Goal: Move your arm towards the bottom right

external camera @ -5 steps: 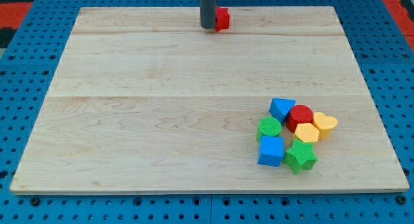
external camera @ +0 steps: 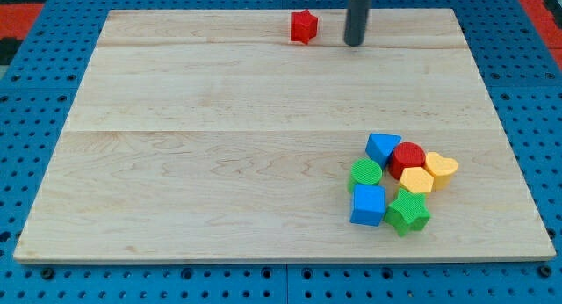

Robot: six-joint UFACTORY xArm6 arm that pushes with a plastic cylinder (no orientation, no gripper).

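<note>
My tip point(external camera: 354, 43) sits near the top of the wooden board point(external camera: 219, 163), at about 1 o'clock, just right of the small red block point(external camera: 303, 26) and not touching it. It is a plain rod with nothing to open or close, and it holds nothing. The rod stands straight up, its long side running up and down. The pile waits at 4 o'clock: blue triangle point(external camera: 382, 146), red round block point(external camera: 407, 156), two yellow blocks point(external camera: 442, 167) point(external camera: 415, 180), green round block point(external camera: 365, 173), blue cube point(external camera: 368, 205), green star point(external camera: 407, 213). I think my tip should slide that way.
</note>
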